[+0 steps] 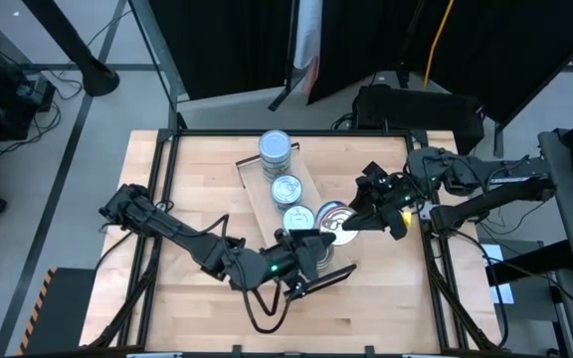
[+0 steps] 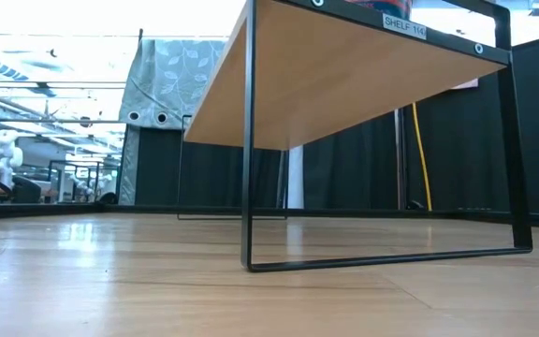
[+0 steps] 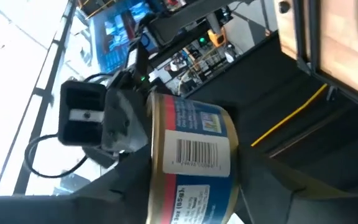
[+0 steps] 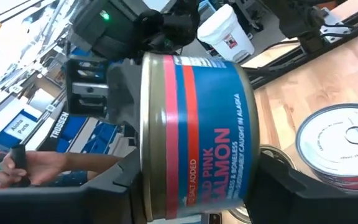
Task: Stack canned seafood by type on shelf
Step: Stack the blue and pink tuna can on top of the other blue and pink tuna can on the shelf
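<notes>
A blue-and-red salmon tin (image 1: 334,217) hangs over the near end of the shelf (image 1: 259,199), with both grippers on it. My right gripper (image 1: 351,224) comes from the right and my left gripper (image 1: 316,245) from the near left. The tin fills the right wrist view (image 4: 197,124) and shows its barcode in the left wrist view (image 3: 194,155). On the shelf stand a stack of tins (image 1: 275,151), a silver-topped tin (image 1: 286,188) and a blue-white tin (image 1: 298,217). The low view shows the shelf's underside (image 2: 344,84). My left gripper has the tin between its two fingers, on its two flat ends. It comes in level from the table's near left. The picture's lower edge cuts off where the pads meet the tin. My right gripper pinches the same tin between its two fingers, which lie against its two flat ends, one at the rim (image 4: 145,183). It reaches in nearly level from the table's right. The tin is lifted clear of the shelf and tilted.
The shelf lies slantwise in the middle of the wooden table (image 1: 197,179), which has a dark raised frame. A silver-topped tin with a pull tab (image 4: 344,143) lies on wood close beside the held one. Cables trail under my left arm (image 1: 257,308).
</notes>
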